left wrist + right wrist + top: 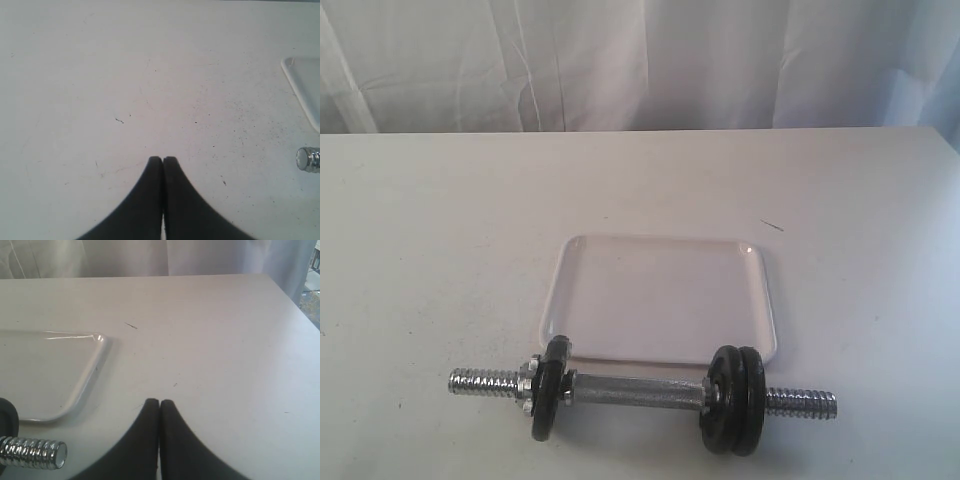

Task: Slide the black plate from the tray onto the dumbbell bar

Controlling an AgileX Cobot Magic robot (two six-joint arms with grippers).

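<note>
On the white table (420,250) I see the tray (660,300) just behind the dumbbell bar (635,390) — the black plate (753,400) sits on its right end, against another disc (723,398). Left gripper (162,159) and right gripper (159,401) — both pressed closed, holding nothing.

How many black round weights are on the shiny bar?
3 in the exterior view. One black plate sits near the left end of the dumbbell bar; two more sit pressed together near its right end. Another could hide behind them.
</note>
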